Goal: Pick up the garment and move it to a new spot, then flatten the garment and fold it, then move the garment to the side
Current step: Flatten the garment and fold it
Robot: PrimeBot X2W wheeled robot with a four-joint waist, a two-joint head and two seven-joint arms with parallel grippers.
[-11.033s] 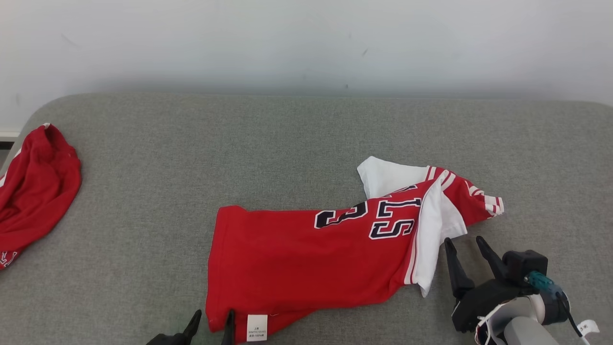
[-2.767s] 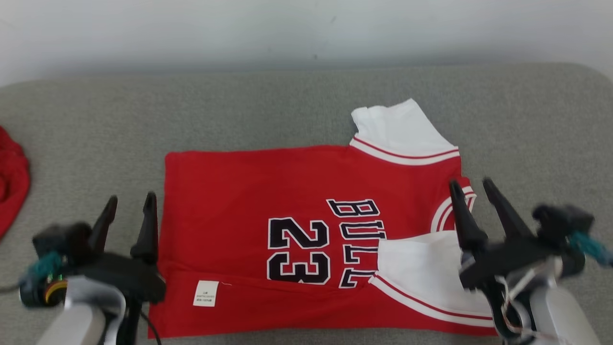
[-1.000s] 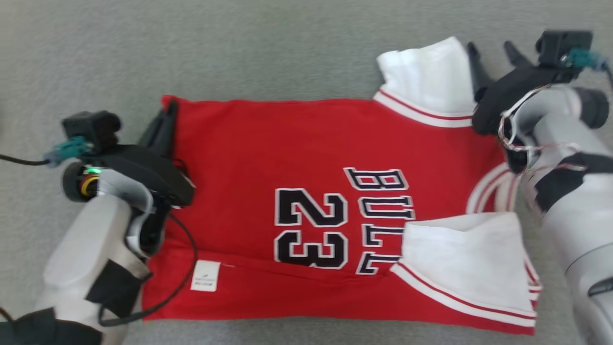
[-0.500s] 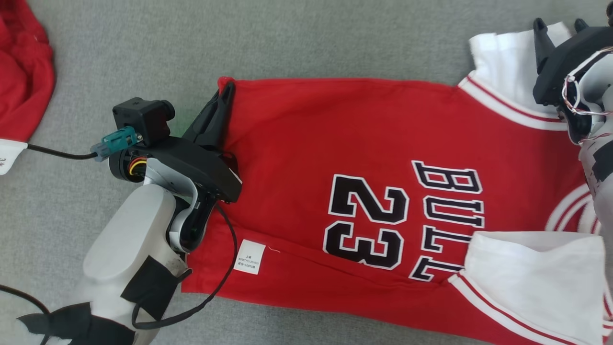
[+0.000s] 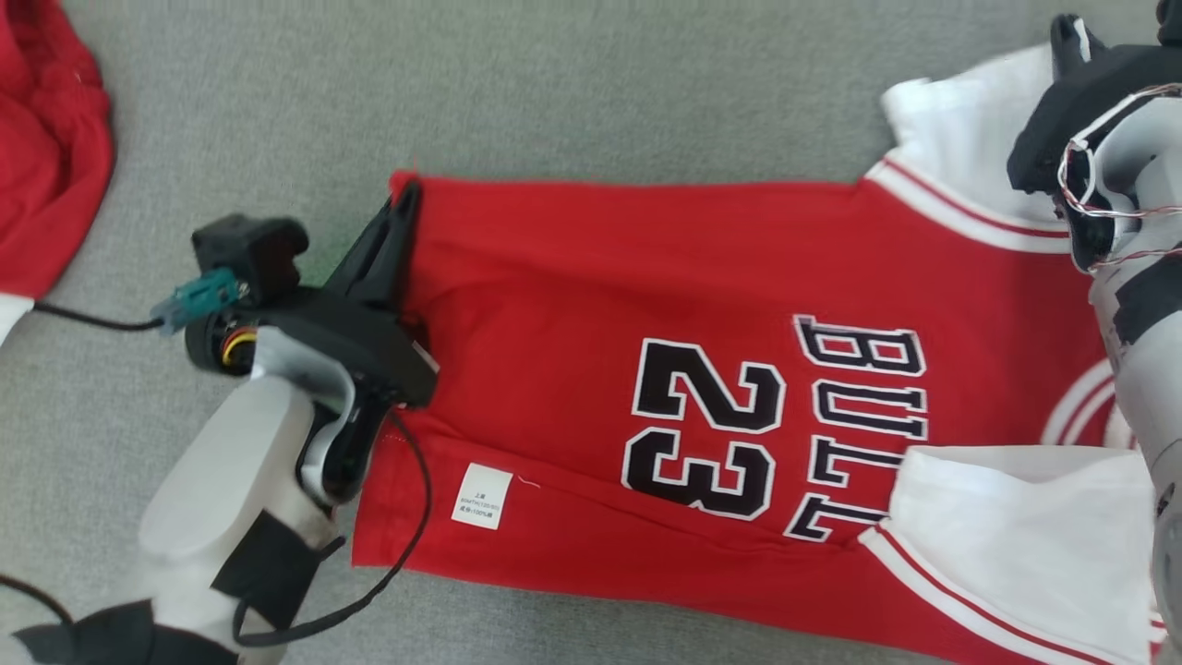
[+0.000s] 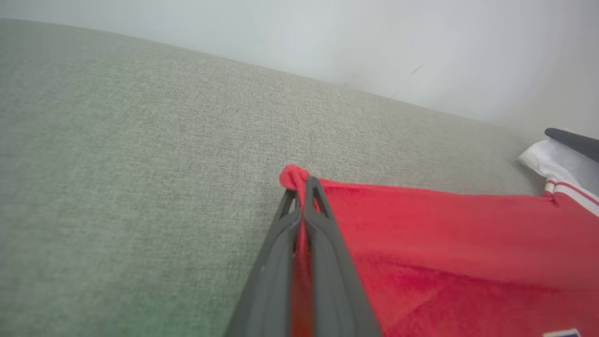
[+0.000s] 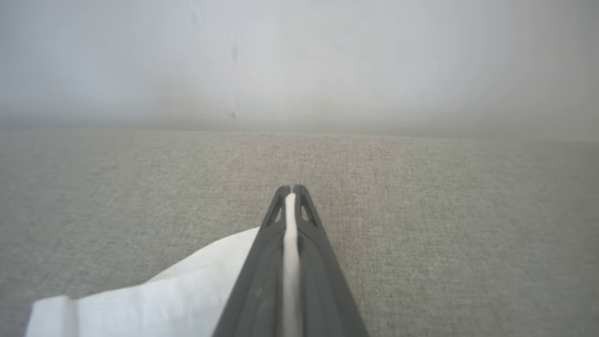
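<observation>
The left claw is closed tight on the far hem corner of the jersey, with a small nub of red cloth poking out past its tips. The right claw is closed too, pinching a thin edge of the far white sleeve. Both grips sit on the jersey's far edge, one at each end.

The jersey lies on the grey desk, mostly flat and front side up. Its near strip is turned over, showing a label, and the near sleeve is folded in over the print. Another red garment sits well apart at the far left.

This looks like the start of a fold or a flattening pull. To do it well:
- Lift both claws together and level, so the far edge rises as one straight line.
- Keep light tension between them; slack would let the middle sag and crease.
- Carry the edge toward the robot evenly. The sleeve grip is thin and may slip if tugged.

The jersey's long axis runs left to right across the desk. The hem points to the robot's left and the shoulders to its right, so the lettering reads sideways.
</observation>
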